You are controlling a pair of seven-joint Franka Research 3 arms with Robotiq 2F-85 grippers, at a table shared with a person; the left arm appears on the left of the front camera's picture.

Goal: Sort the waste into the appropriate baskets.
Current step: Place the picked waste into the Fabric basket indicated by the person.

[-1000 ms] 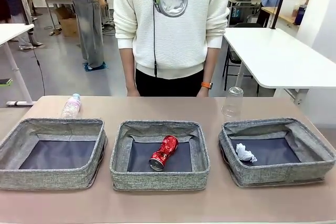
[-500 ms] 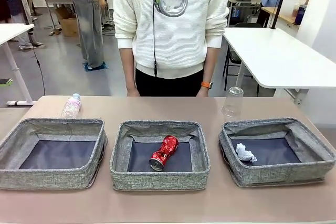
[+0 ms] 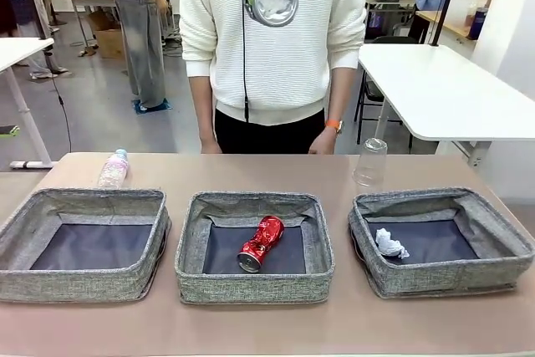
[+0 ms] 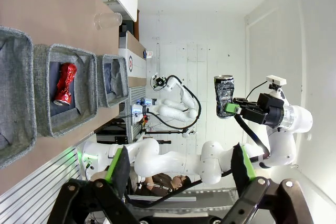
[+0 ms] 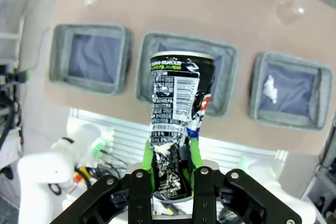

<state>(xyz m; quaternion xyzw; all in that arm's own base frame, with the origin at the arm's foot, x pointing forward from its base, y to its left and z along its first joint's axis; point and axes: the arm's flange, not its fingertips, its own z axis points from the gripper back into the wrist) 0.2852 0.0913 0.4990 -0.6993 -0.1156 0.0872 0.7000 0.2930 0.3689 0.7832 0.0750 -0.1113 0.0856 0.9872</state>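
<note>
Three grey woven baskets stand in a row: left (image 3: 79, 283), middle (image 3: 251, 287), right (image 3: 447, 278). A crushed red can (image 3: 261, 243) lies in the middle one and a white paper wad (image 3: 390, 243) in the right one. The left basket holds nothing. A clear bottle (image 3: 114, 169) lies on the table behind the left basket. A clear cup (image 3: 370, 162) stands upside down behind the right basket. High above the table, my right gripper (image 5: 170, 169) is shut on the crushed black-and-silver can (image 5: 176, 98). My left gripper (image 4: 179, 169) is open, holding nothing.
A person in a white sweater (image 3: 267, 48) stands at the table's far edge, hands hanging just behind it. Bare tabletop (image 3: 267, 328) runs in front of the baskets. In the left wrist view the right arm (image 4: 273, 116) holds the can off to the table's side.
The person's hand with the orange wristband has risen a little. Nothing on the table has moved.
</note>
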